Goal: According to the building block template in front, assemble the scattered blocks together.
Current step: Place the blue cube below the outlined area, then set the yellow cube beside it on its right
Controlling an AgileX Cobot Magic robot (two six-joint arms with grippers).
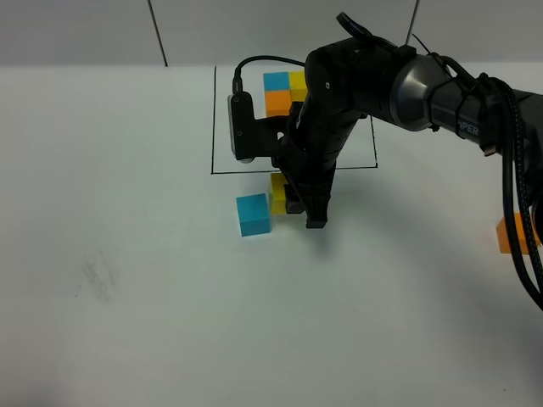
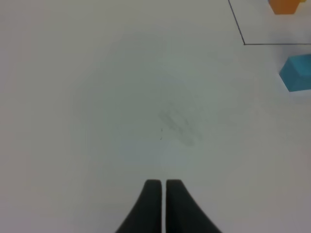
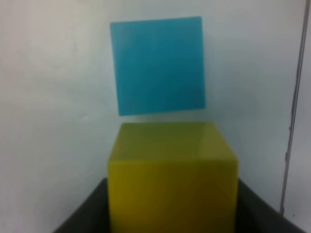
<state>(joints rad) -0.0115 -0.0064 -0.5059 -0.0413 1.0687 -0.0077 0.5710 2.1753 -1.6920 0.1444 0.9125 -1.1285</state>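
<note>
Blocks are mid-assembly: the right tool [image 3: 172, 216] is clamped on the yellow cube [image 1: 277, 192], its fingers [image 3: 87, 216] on two opposite faces, low over the tabletop [image 1: 136, 339] — whether the cube touches it I cannot tell. In the exterior high view the sky-blue cube [image 1: 253, 214] sits just beside the yellow one at 8 o'clock, with a thin gap between them. The building block template [image 1: 284, 91] lies at 12 o'clock inside its black drawn rectangle [image 1: 213, 127]. There yellow sits at 3 o'clock of blue, so I judge the grip serves to set yellow against that side. The orange cube [image 1: 507, 234] lies well apart at 3 o'clock, partly behind cables [image 1: 519, 170]. The left tool [image 2: 163, 187] is pressed closed on nothing over bare tabletop — probably parked clear.
</note>
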